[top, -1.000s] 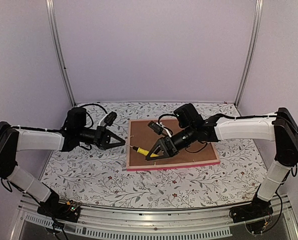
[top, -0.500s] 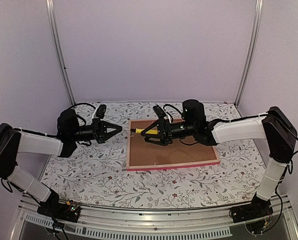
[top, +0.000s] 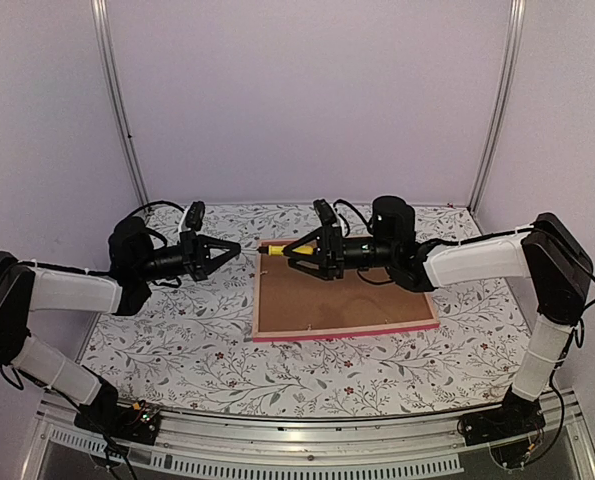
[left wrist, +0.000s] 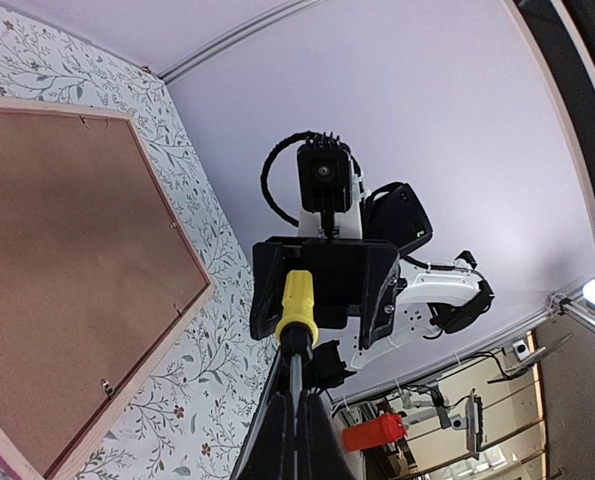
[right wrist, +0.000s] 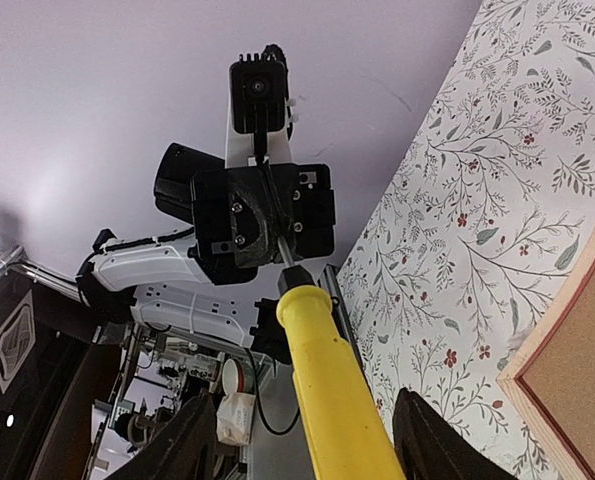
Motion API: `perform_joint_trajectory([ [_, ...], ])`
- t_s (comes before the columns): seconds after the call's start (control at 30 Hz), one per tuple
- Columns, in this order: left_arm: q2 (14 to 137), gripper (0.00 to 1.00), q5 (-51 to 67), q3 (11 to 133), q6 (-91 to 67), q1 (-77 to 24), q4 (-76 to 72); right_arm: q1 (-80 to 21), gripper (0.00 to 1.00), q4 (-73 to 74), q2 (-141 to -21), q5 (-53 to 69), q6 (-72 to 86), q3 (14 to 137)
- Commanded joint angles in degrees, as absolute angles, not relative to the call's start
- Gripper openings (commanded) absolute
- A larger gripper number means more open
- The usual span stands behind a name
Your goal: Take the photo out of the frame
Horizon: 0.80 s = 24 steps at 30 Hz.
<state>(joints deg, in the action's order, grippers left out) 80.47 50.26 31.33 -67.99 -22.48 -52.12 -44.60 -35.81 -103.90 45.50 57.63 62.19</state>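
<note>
Yellow-handled screwdriver [top: 303,247], mid-picture above the frame [top: 347,333]: right hand [top: 292,255] is open around its handle, while left hand [top: 235,247], fingers together, is pinching its shaft by the tip.

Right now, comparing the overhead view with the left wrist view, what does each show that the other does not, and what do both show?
Only overhead: the whole frame, all four sides, and both arms down to their bases. Only the left wrist: the right arm's camera lens head-on, and a red object in the background. Both: the yellow-handled screwdriver held by the shut left gripper, its handle between the right gripper's open fingers, the brown backing board, the flowered table cover.
</note>
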Motion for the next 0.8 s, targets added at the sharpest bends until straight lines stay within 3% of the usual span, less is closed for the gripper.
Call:
perform_joint_trajectory([
  [0.0, 79.9, 0.00, 49.4, 31.5, -67.9, -23.3, -54.9, -44.0, 0.60, -42.4, -103.7, 44.2, 61.0, 61.6],
  [0.77, 82.3, 0.00, 50.1, 32.4, -68.9, -24.6, -57.2, -43.4, 0.26, -43.5, -104.0, 44.1, 61.6, 61.1],
])
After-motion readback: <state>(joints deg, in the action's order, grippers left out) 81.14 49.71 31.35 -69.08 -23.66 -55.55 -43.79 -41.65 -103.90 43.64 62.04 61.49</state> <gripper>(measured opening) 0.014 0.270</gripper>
